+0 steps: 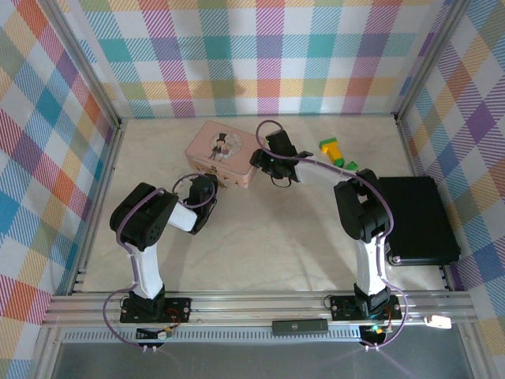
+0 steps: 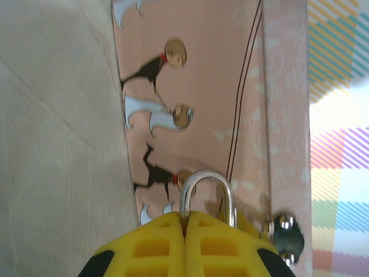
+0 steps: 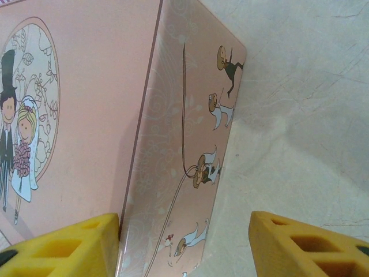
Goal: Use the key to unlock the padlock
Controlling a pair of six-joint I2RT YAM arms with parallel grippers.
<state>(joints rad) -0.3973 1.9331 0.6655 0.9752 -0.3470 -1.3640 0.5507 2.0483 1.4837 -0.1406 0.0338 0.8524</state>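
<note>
two grippers sit at the pink tin point(image 1: 217, 150) on the bench point(image 1: 260, 245). the left gripper point(image 2: 185, 222) has its yellow pads pressed together, pinching the padlock point(image 2: 206, 175) by one leg of its silver shackle, close against the tin's side wall. the right gripper point(image 3: 184, 225) is spread wide, one pad over the lid, the other over the bench.
</note>
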